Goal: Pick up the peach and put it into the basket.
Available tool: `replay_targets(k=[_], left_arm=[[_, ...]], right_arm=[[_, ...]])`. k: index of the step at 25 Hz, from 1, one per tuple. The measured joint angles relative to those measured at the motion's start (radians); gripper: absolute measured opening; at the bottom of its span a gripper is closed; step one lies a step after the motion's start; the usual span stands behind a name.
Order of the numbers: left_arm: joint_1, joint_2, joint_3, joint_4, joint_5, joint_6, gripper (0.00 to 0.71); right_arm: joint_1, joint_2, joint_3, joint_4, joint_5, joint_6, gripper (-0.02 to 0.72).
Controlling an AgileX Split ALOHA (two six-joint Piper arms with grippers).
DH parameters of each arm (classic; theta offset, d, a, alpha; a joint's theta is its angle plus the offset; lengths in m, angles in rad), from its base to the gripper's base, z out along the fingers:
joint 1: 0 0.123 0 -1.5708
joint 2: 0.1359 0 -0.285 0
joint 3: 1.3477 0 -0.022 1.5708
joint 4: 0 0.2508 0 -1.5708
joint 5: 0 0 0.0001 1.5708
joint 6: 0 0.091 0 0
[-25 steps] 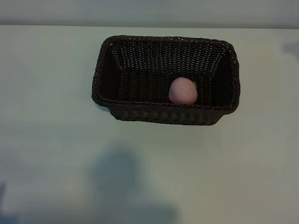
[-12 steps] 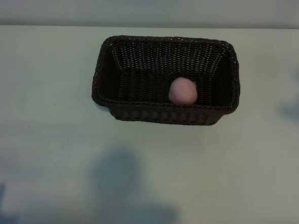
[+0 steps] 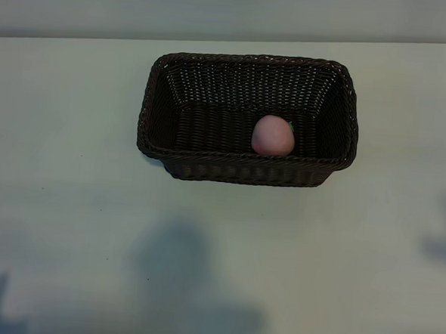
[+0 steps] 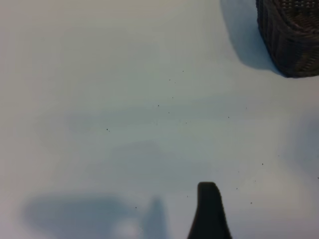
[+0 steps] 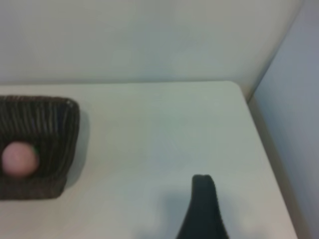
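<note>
The pale-pink peach [image 3: 273, 135] lies inside the dark-brown wicker basket [image 3: 245, 171], against its near wall, right of the middle. The right wrist view shows the same peach [image 5: 19, 158] in the basket [image 5: 57, 129], well away from my right gripper [image 5: 159, 219]. Only one dark finger [image 5: 202, 204] of it shows, over bare table, with nothing at it. My left gripper [image 4: 159, 224] also hangs over bare table with one finger [image 4: 209, 209] in view and nothing held. A corner of the basket [image 4: 291, 40] lies far from it. Neither arm appears in the exterior view.
The pale table [image 3: 69, 203] carries arm shadows along its near side and at the right. In the right wrist view the table's edge [image 5: 266, 144] and a wall corner are close by.
The shadow at the table's right side has slid from the far corner toward the near side. Peach and basket have not moved.
</note>
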Motion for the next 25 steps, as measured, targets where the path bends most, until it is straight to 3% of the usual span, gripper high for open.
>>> replay_targets(k=[8, 18, 25], left_arm=[[0.000, 0.000, 0.000, 0.000, 0.000, 0.000, 0.531], [0.000, 0.000, 0.000, 0.000, 0.000, 0.000, 0.531], [0.000, 0.000, 0.000, 0.000, 0.000, 0.000, 0.531]], right_arm=[[0.065, -0.185, 0.179, -0.063, -0.023, 0.015, 0.540], [0.101, -0.427, 0.377, -0.063, -0.048, 0.045, 0.540], [0.101, -0.440, 0.441, -0.073, -0.057, 0.045, 0.540]])
